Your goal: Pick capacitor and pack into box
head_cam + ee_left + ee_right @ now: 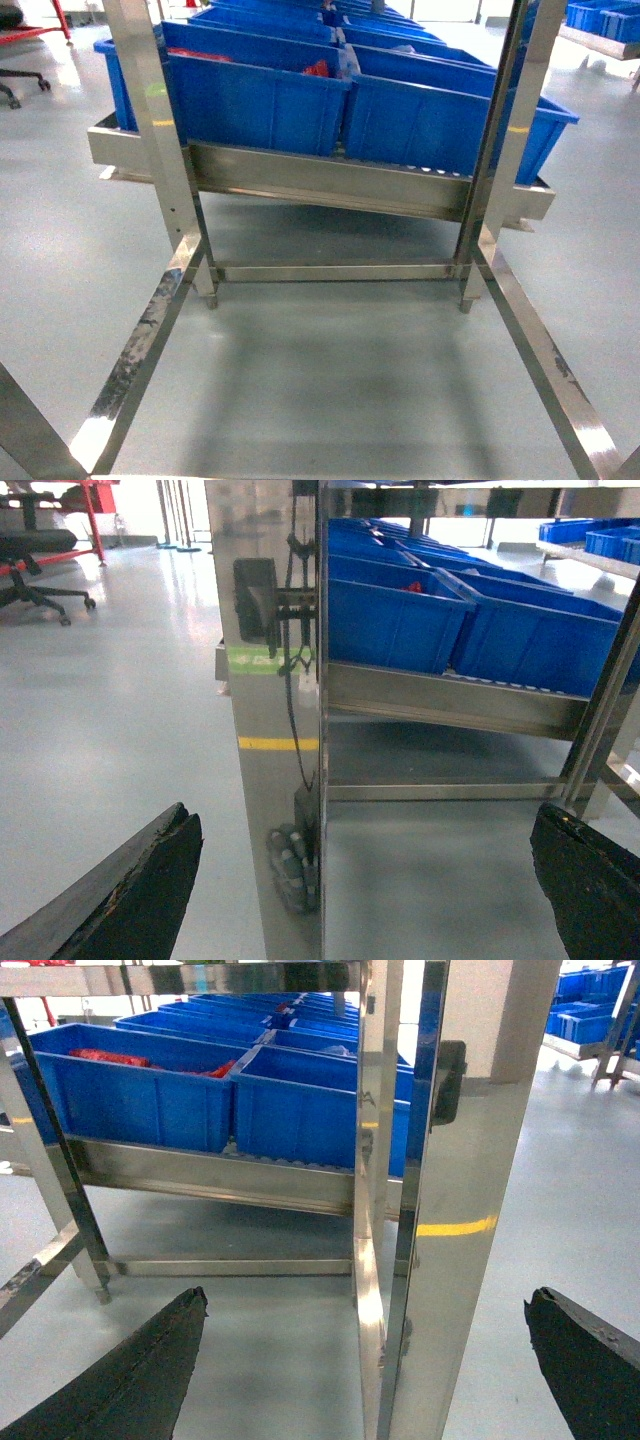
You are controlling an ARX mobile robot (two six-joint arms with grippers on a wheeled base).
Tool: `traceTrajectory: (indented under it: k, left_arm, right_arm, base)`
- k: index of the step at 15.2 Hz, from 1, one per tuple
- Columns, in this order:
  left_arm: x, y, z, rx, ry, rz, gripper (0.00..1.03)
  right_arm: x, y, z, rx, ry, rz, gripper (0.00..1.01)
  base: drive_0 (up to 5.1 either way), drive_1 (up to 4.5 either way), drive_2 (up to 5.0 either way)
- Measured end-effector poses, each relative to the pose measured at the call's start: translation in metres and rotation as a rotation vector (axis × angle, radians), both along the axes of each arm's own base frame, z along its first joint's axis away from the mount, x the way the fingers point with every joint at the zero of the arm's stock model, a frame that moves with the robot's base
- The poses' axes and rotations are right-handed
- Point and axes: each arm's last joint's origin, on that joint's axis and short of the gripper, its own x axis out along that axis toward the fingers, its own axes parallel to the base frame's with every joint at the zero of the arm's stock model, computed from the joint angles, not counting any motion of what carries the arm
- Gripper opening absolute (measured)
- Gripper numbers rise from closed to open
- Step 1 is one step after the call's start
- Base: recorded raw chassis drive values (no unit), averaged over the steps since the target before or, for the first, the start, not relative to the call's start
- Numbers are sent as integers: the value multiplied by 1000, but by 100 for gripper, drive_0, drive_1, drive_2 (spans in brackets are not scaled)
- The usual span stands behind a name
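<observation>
Facing a steel rack of blue bins; bare grey floor between its rails. Left claw spread wide, holding nothing; right claw likewise. Red bits in 1 bin, capacitors or not: cannot tell.

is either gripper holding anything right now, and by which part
Nothing is held. The left gripper and the right gripper both have their jaws spread wide with only floor and the steel rack between them.

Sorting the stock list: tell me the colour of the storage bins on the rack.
The storage bins are blue, clearest in the head view.
</observation>
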Motion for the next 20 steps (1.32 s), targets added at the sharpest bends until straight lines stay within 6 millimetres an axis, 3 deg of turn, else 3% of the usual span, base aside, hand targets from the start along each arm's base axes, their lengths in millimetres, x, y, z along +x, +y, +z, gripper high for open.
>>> traceTrajectory:
  k: [20]
  left_arm:
    - [0,0,0,0,0,0,98]
  right_arm:
    - [0,0,0,1,1,0,98]
  base:
    - [0,0,0]
